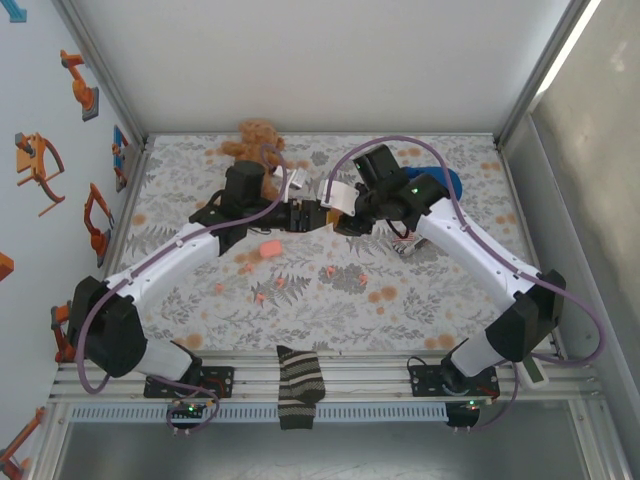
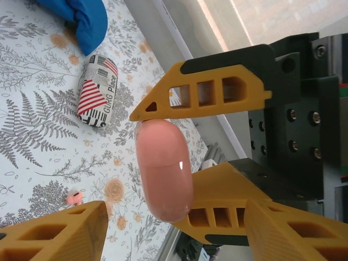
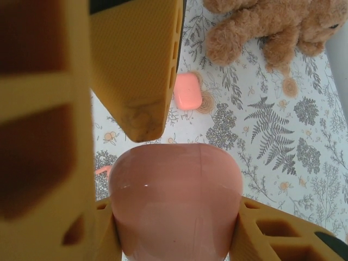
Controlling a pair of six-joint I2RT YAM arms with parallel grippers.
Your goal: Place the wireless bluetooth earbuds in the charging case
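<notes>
At the near edge of the table [image 1: 400,320], at 6 o'clock, a striped sock [image 1: 300,385] hangs over the rail, clear of the work. Past it, toward the middle, the earbuds [image 2: 73,197] lie loose on the fern-print cloth, none yet in a case. A second pink case [image 1: 268,248] rests shut at about 9 o'clock of centre, apart from both arms.

Just beyond centre the two arms meet in the air. The right pincer [image 1: 348,220] is clamped on the charging case [image 2: 163,168] by its two sides. It holds the case up off the cloth, so that the upper end stays free. The left pincer [image 1: 318,215] faces it with jaws apart, one fingertip just beside that free end, gripping nothing. I judge that it is set there to lift the lid. At 11 o'clock a teddy bear [image 1: 255,145] sits idle.
</notes>
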